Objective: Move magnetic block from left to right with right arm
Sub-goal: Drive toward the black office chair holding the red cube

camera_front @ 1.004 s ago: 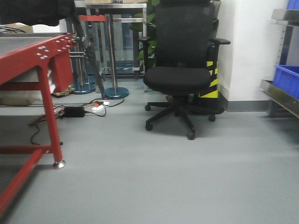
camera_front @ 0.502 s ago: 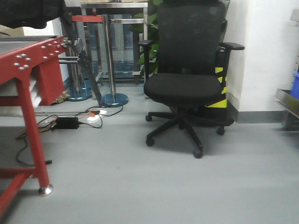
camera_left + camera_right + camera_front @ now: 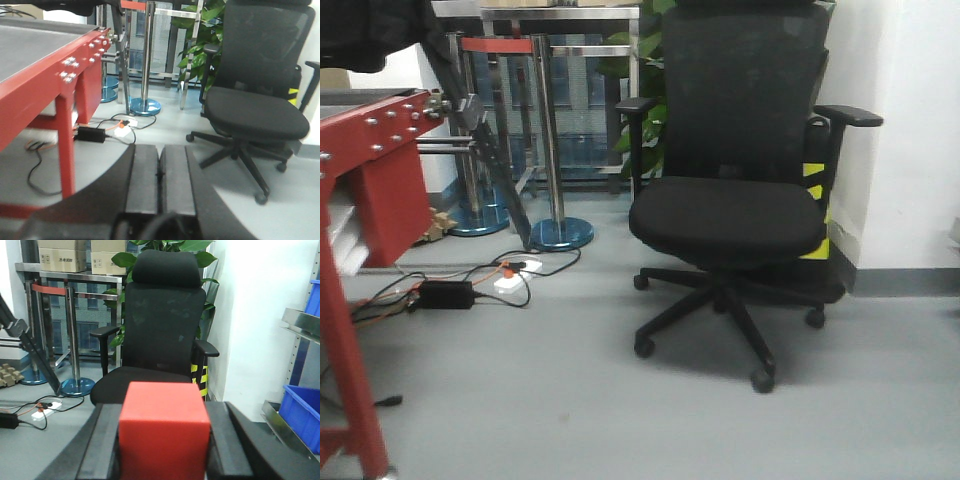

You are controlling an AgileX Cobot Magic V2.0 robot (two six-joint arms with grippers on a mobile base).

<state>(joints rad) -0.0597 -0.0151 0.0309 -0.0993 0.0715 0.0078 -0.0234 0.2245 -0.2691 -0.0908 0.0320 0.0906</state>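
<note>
The right gripper (image 3: 164,450) was closed on the block (image 3: 164,427). The red cube sat squarely between its two fingers (image 3: 102,440), filling the gap, with its top face standing above them. Beyond the gripper stood a black chair (image 3: 162,325), and off to its right a blue bin (image 3: 300,410). No table surface showed under or ahead of the block in that view.

The left gripper (image 3: 159,170) had its fingers pressed together with nothing between them. The red table (image 3: 35,55) lay ahead and to its left.

Judging by the firm hold, the pick-up was done and the carry was in hand, with the block not yet set down. The next move would call for driving on forward past the red table, toward the chair, with the block still held. The drop spot could not be seen.
</note>
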